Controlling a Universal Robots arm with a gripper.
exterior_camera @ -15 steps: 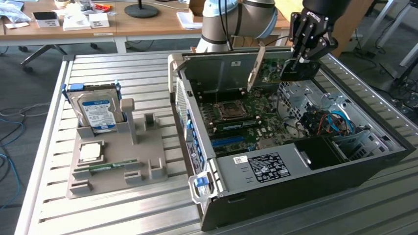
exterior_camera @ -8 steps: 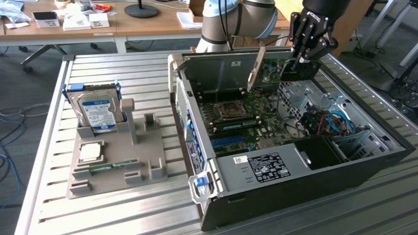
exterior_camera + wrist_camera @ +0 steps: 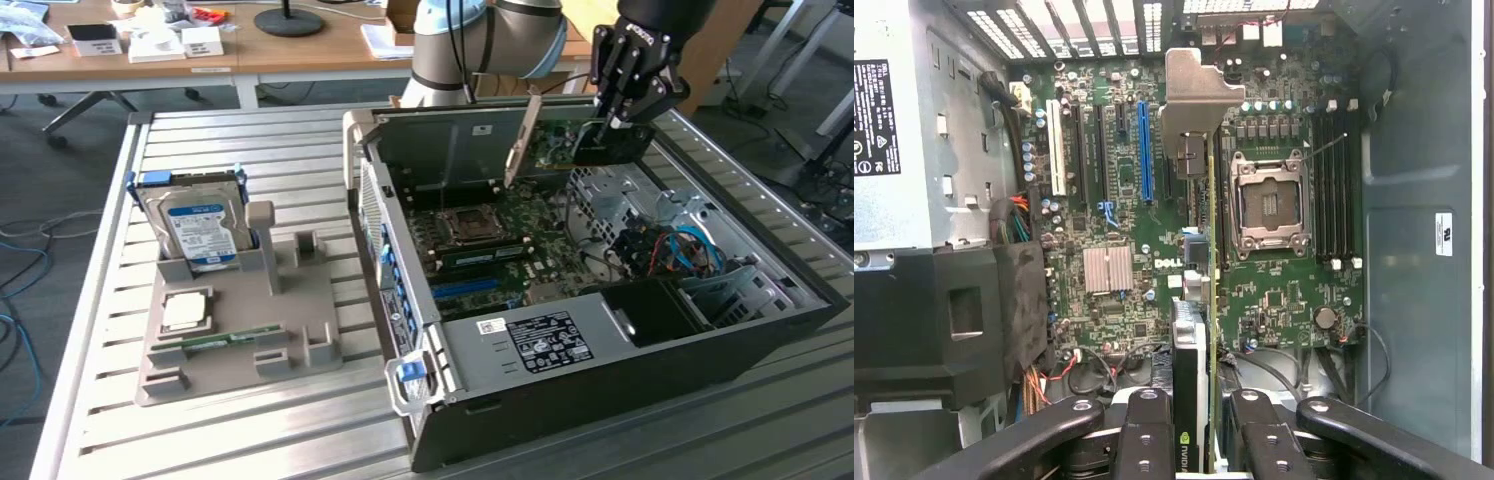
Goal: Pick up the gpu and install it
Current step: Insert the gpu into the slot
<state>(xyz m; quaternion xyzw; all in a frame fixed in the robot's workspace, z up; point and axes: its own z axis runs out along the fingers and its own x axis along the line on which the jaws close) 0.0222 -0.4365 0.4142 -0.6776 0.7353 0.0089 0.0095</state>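
On the slatted bench (image 3: 240,440), a grey holder (image 3: 287,300) carries a hard drive (image 3: 200,228). Beside it lies the open computer case (image 3: 641,370), its motherboard (image 3: 527,255) exposed. Over the case's far end, the claw (image 3: 621,125) pinches the gpu (image 3: 594,145), held on edge above the motherboard.

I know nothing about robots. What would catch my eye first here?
Black fingers clamp the gpu on edge over the green motherboard inside an open computer case lying on a slatted metal table. An empty silver processor socket sits on that board. On the exterior view's left, a grey stand holds a blue-labelled hard drive upright.
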